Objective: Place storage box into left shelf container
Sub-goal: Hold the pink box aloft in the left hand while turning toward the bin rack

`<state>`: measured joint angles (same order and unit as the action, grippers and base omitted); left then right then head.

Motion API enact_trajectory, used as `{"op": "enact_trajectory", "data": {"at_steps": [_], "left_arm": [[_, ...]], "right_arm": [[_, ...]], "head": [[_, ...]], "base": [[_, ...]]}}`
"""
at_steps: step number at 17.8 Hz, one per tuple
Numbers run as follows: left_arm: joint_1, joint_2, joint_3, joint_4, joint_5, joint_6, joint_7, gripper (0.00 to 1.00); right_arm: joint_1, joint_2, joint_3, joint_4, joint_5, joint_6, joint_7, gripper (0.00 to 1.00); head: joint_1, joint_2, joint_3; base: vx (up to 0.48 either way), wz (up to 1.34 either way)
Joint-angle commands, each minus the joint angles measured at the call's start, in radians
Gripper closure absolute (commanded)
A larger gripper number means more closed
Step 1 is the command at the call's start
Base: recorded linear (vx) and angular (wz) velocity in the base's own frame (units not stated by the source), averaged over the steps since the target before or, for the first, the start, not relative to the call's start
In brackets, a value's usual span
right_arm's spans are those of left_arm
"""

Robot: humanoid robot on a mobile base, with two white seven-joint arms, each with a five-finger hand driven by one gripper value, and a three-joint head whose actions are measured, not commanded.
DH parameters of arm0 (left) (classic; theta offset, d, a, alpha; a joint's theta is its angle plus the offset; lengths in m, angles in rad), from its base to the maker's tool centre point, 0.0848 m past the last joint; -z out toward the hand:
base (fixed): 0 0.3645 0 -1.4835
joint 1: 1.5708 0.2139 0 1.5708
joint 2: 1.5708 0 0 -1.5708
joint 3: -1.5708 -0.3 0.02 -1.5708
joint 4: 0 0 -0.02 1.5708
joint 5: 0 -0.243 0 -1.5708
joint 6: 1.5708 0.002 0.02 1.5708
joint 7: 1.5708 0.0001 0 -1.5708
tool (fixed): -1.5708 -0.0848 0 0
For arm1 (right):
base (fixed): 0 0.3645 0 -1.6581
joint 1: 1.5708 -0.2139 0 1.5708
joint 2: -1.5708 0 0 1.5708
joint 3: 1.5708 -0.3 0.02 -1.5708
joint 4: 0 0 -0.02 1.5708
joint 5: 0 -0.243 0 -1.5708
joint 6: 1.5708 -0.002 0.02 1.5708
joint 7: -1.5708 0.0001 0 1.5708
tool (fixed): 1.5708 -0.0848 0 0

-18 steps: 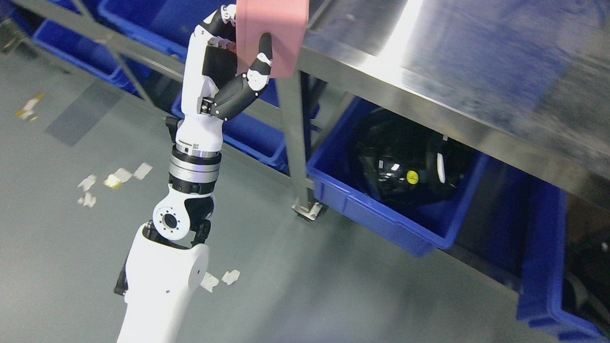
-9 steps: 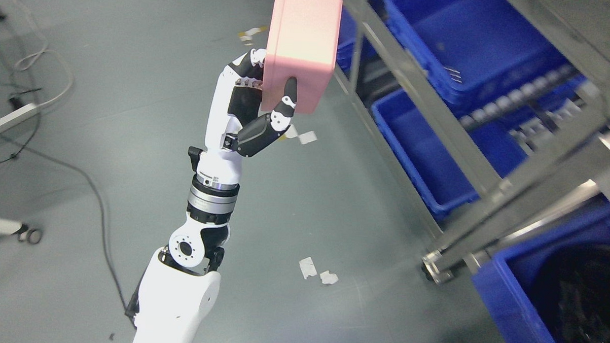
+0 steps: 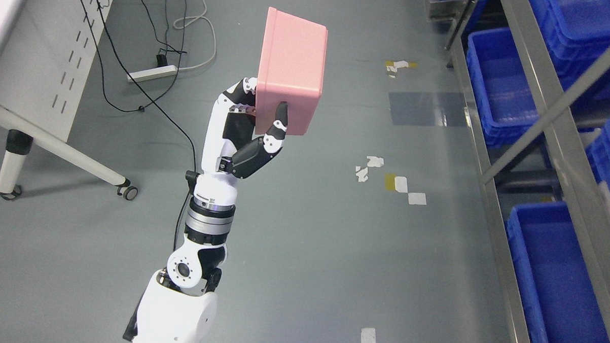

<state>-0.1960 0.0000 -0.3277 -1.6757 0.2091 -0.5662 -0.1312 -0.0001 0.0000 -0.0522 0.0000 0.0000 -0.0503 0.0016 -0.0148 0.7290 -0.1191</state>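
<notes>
Left hand (image 3: pixel 253 126) raised mid-frame on white arm entering from lower left, fingers closed round lower end of pink storage box (image 3: pixel 289 78): thumb (image 3: pixel 278 121) pressed flat on near face, other fingers wrapped behind far side, only knuckles showing at left edge. Box carried in air over bare grey floor (image 3: pixel 332 253), upright-ish w/ slight tilt, clear of everything; not yet at shelf. Metal shelf (image 3: pixel 503 163) along right edge, well apart from box, w/ blue bins (image 3: pixel 496 81) on lower levels, nearest ones looking empty. Which bin counts as "left shelf container" — cannot tell from this view. Right hand not visible. White table (image 3: pixel 39 81) w/ castor legs at upper left, cables and power strip (image 3: pixel 151 73) on floor beneath, tape scraps (image 3: pixel 401 187) scattered mid-floor. Handling assessment: box appears rigid moulded plastic, smooth matt sides, rounded corners, prob. light given one-hand hold at one end. Smooth walls = some slip risk under pinch alone; long overhang above grip means leverage on fingers, could pivot if swung fast. Hold low on body, thumb opposing fingers across narrow width, looks adequate. Not fragile by appearance. Contents, if any, not visible. Task judged mid-transit; approach to shelf and lowering into bin outstanding.
</notes>
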Motion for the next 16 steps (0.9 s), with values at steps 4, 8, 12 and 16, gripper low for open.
{"op": "enact_trajectory", "data": {"at_steps": [4, 8, 12, 16], "left_arm": [[0.018, 0.017, 0.027, -0.001, 0.001, -0.006, -0.001, 0.9], [0.046, 0.017, 0.041, -0.001, 0.009, -0.008, -0.001, 0.9], [0.087, 0.017, 0.035, 0.001, 0.018, -0.009, -0.002, 0.9], [0.112, 0.017, 0.029, 0.002, 0.018, -0.024, -0.004, 0.9]], "right_arm": [[-0.003, -0.017, 0.0, -0.017, -0.021, 0.001, -0.005, 0.0], [-0.005, -0.017, 0.0, -0.017, -0.021, 0.0, -0.003, 0.0], [-0.005, -0.017, 0.0, -0.017, -0.021, 0.001, -0.005, 0.0], [-0.003, -0.017, 0.0, -0.017, -0.021, 0.001, -0.005, 0.0]], "head": [[0.0, 0.0, 0.0], [0.0, 0.0, 0.0], [0.0, 0.0, 0.0], [0.0, 0.0, 0.0]], "base": [[0.436, 0.11], [0.5, 0.04], [0.566, 0.0], [0.62, -0.03]]}}
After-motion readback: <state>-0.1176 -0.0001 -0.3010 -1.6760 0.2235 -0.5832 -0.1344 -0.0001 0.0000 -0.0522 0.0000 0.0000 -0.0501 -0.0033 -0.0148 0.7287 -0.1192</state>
